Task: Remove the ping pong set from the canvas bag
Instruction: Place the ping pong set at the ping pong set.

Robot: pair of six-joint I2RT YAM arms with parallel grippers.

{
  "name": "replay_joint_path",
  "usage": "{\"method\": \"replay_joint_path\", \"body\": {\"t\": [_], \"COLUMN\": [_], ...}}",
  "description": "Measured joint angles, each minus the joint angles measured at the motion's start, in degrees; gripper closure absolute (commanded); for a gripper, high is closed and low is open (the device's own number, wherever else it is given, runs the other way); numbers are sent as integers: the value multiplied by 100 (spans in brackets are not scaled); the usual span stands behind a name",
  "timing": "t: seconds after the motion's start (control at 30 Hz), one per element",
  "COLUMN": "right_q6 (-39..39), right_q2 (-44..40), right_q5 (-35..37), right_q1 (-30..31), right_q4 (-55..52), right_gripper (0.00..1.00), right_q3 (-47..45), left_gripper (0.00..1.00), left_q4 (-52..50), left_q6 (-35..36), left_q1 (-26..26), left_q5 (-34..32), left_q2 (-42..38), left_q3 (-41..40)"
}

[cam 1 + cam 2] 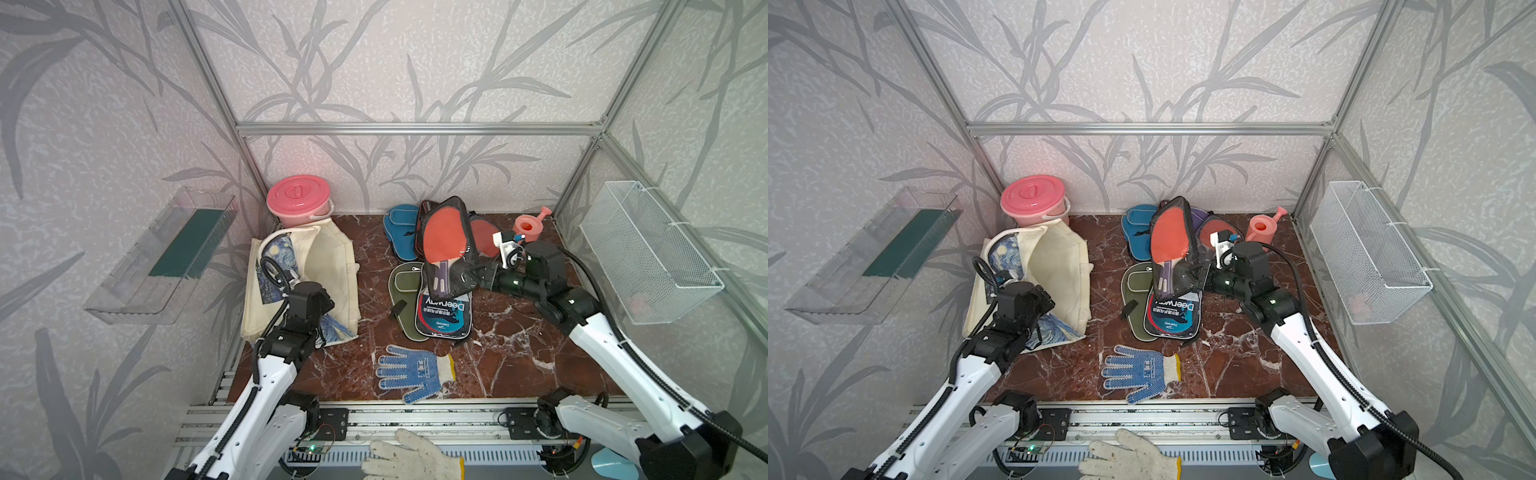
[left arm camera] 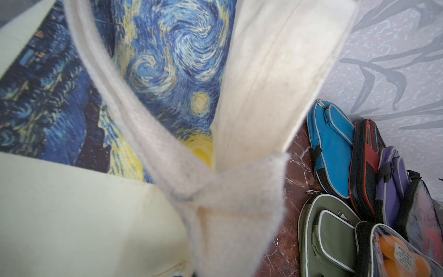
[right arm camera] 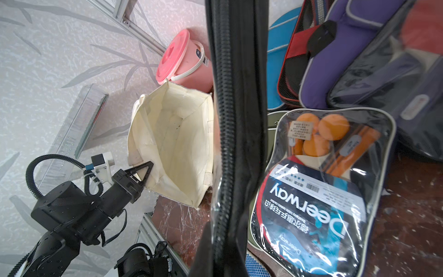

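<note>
Where the worktop [image 1: 519,353] meets its left edge, the canvas bag [image 1: 328,266] lies on its side in both top views. It sits just in front of the pink lidded bucket [image 1: 298,198] in the far-left corner. The ping pong set [image 1: 444,316] is outside the bag, piled by the middle of the far edge and well apart from it. A blue case [image 1: 400,228], an olive case [image 1: 404,286] and a Deerway pack [image 1: 1173,313] lie flat there. The right pincer [image 1: 476,275] is clamped on the lower edge of a clear-fronted pack [image 1: 445,241] showing a red paddle, holding it upright over the pile. A blue-dotted glove [image 1: 411,370] lies near the front edge.

In the left wrist view, a cream handle strap [image 2: 167,148] crosses the starry print close to the lens. Beside the bag lie the blue case, a black-red case [image 2: 366,165], a purple case [image 2: 393,182] and the olive case.

In the right wrist view, the held pack's black zip edge fills the middle. The left pincer [image 3: 149,166] is closed tight on the bag's rim, and the mouth gapes, showing cream lining. The Deerway pack shows orange balls [image 3: 333,127].
</note>
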Motion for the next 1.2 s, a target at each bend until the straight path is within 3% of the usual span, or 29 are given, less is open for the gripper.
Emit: {"method": "replay_joint_path", "body": {"t": [0.6,1.2], "right_q6": [85,417], "right_q2": [-1825,-2413], "right_q5": [37,592], "right_q1": [-1001,-1187], "right_q4": [-824,-599], "right_gripper": [100,100], "right_q3": [-1858,-3314], "left_gripper": [100,100], "left_q4": [81,203], "left_q6": [0,7], "left_q1": [0,0], "left_q5": [264,389], "left_q2": [153,232], "left_q3": [90,90]}}
